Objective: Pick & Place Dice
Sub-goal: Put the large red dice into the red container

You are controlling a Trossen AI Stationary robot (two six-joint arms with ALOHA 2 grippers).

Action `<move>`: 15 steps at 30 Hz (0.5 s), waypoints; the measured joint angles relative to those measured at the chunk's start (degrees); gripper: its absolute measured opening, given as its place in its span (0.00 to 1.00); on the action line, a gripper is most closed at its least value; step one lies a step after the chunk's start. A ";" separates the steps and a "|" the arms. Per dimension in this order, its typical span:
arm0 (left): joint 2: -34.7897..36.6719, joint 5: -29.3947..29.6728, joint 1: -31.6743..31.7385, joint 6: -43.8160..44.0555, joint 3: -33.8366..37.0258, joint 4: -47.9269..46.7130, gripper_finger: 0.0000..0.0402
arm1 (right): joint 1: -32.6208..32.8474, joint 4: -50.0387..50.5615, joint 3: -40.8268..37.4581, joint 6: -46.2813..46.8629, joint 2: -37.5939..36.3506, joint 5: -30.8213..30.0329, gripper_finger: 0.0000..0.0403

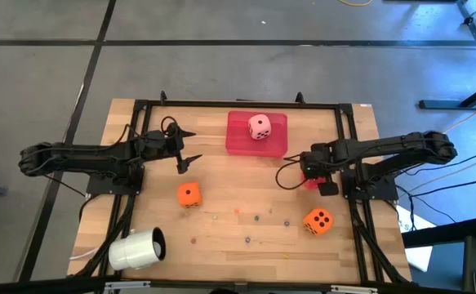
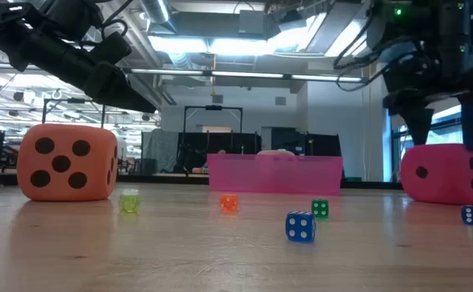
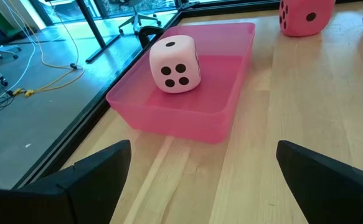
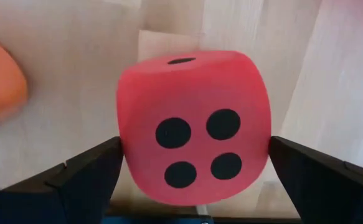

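The red die point(image 4: 193, 124) rests on the table right of the tray. My right gripper point(image 4: 195, 165) point(image 1: 313, 173) points down over it, open, one finger on either side of its top. The pale pink die point(image 1: 260, 126) point(image 3: 175, 63) sits inside the flat red tray point(image 1: 256, 145) point(image 3: 225, 112). One orange die point(image 1: 189, 194) point(image 2: 66, 162) lies left of centre. The other orange die point(image 1: 318, 220) lies near the right front. My left gripper point(image 1: 182, 149) point(image 3: 203, 186) hovers open just left of the tray, pointing at it. My right gripper has its fingers point(image 4: 94, 168) beside the two opposite side faces of the red die point(image 4: 131, 143), coming from above and pointing down. I cannot tell whether they touch it. The die rests on the table.
A white cup point(image 1: 137, 249) lies on its side at the near left corner. Several tiny coloured dice point(image 2: 300, 226) are scattered along the near middle of the table. A black frame point(image 1: 238, 104) borders the table. Bare wood lies between the tray and the orange dice.
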State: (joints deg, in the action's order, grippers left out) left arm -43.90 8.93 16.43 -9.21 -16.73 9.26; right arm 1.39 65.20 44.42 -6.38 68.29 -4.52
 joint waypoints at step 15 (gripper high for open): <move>0.00 0.00 0.02 -0.03 -0.01 -0.02 0.99 | 0.00 -1.34 0.17 6.62 6.32 -0.49 0.99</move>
State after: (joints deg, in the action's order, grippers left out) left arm -43.90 8.93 16.45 -9.25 -16.74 9.23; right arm 1.39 63.87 44.60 0.24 74.61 -5.01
